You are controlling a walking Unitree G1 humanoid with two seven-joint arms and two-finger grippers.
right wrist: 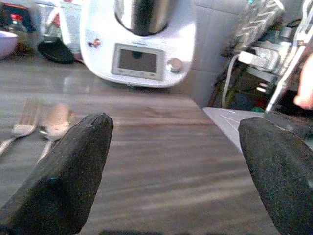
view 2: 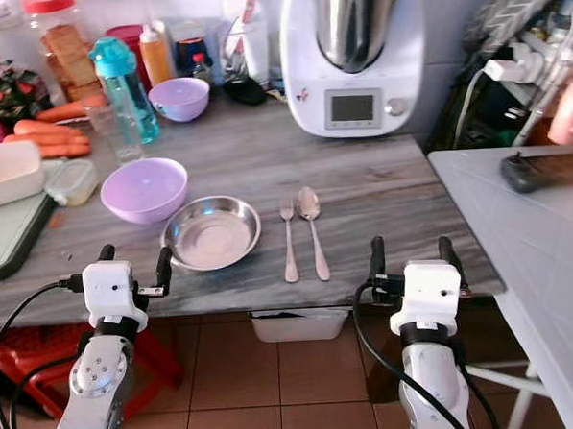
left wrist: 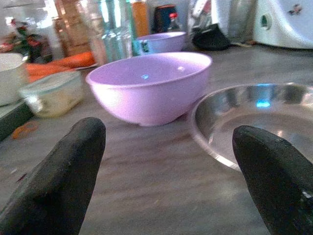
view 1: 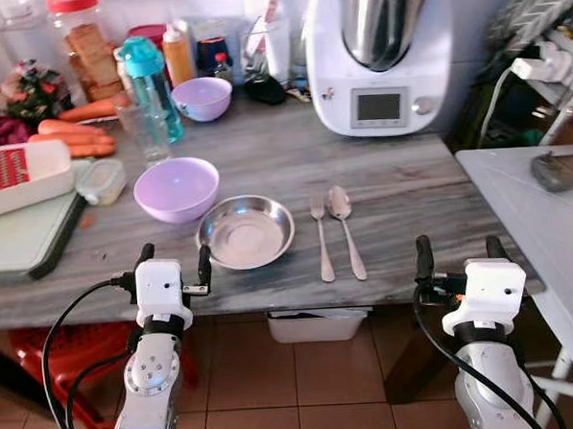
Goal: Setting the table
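Cutlery, a steel fork (view 1: 320, 234) and spoon (view 1: 344, 223), lies right of the round steel plate (view 1: 246, 231) beside the lilac plastic bowl (view 1: 176, 188) on the grey counter (view 1: 410, 184), a place setting, while left hand (view 1: 175, 263) and right hand (view 1: 459, 255) hover spread, empty, at its near edge.

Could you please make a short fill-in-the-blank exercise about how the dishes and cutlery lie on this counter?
1. The fork lies on the robot's ____ side of the spoon.
2. The steel plate sits between the cutlery and the nearer ____ bowl.
3. Both the left gripper and the right gripper are ____.

Missing words: left; purple; open
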